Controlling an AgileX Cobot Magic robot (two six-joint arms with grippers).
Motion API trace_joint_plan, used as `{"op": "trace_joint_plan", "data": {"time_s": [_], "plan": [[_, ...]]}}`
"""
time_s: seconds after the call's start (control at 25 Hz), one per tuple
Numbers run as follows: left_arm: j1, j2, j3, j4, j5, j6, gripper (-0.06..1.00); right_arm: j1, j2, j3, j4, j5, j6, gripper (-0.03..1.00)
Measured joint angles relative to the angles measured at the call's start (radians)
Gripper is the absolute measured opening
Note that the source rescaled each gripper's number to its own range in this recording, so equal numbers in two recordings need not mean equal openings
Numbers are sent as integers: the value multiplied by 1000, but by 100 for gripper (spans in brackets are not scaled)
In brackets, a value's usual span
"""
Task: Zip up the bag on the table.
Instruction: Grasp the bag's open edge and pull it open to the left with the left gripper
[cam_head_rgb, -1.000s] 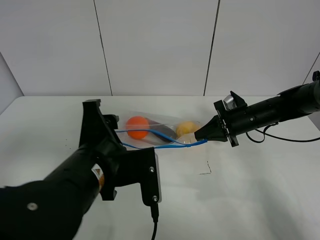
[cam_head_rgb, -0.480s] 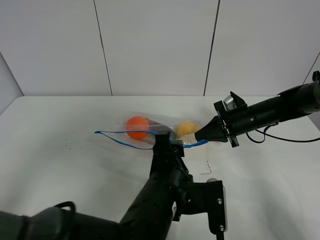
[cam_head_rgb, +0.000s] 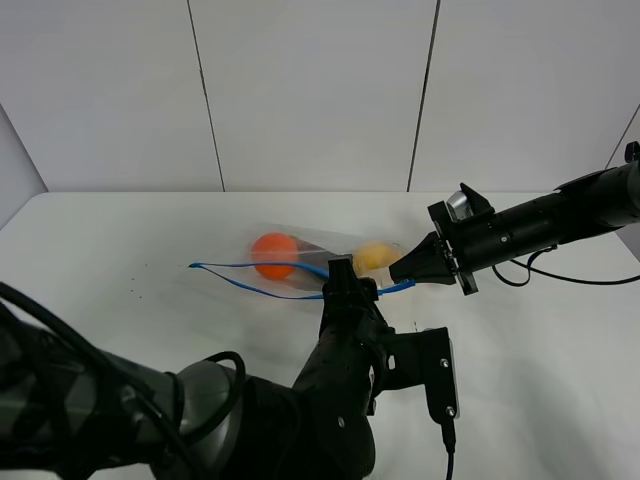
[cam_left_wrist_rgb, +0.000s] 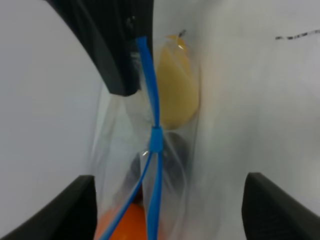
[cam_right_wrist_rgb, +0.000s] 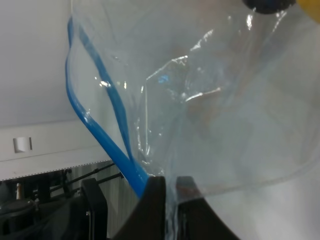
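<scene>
- The bag (cam_head_rgb: 318, 246) lay on the table (cam_head_rgb: 520, 350), toward its far middle, with the blue zipper strip (cam_head_rgb: 228, 268) along the edge nearer the camera.
- An orange fruit (cam_head_rgb: 273, 254) and a yellow fruit (cam_head_rgb: 373, 257) showed through the clear plastic. The left wrist view showed a dark fruit (cam_left_wrist_rgb: 178, 153) between them.
- The right gripper (cam_head_rgb: 400, 270) was closed, its fingers (cam_right_wrist_rgb: 155, 202) pinched together on the bag's corner where the zipper strip ended, beside the yellow fruit.
- The left gripper (cam_head_rgb: 350, 285) stood over the zipper strip between the two fruits. Its fingers (cam_left_wrist_rgb: 62, 210) were spread wide, one on each side of the strip, and held nothing. Whether they touched the plastic could not be told.
- The slider (cam_left_wrist_rgb: 156, 140) sat on the strip midway between those fingers.
- From the slider toward the right gripper the strip ran as a single line. Toward the orange fruit it split into two strands, leaving the mouth open there.
</scene>
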Motion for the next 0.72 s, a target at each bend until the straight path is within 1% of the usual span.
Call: {"op": "trace_joint_plan", "data": {"time_s": [0.28,0.44,0.72], "plan": [[24,3,-79,4,-82,6,67,0,0,0,-3,0,0,0],[48,37,-92,3,-82,33,65,0,0,0,-3,0,0,0],[53,86,-108,3,-89,60,60,0,0,0,-4,1,0,0]]}}
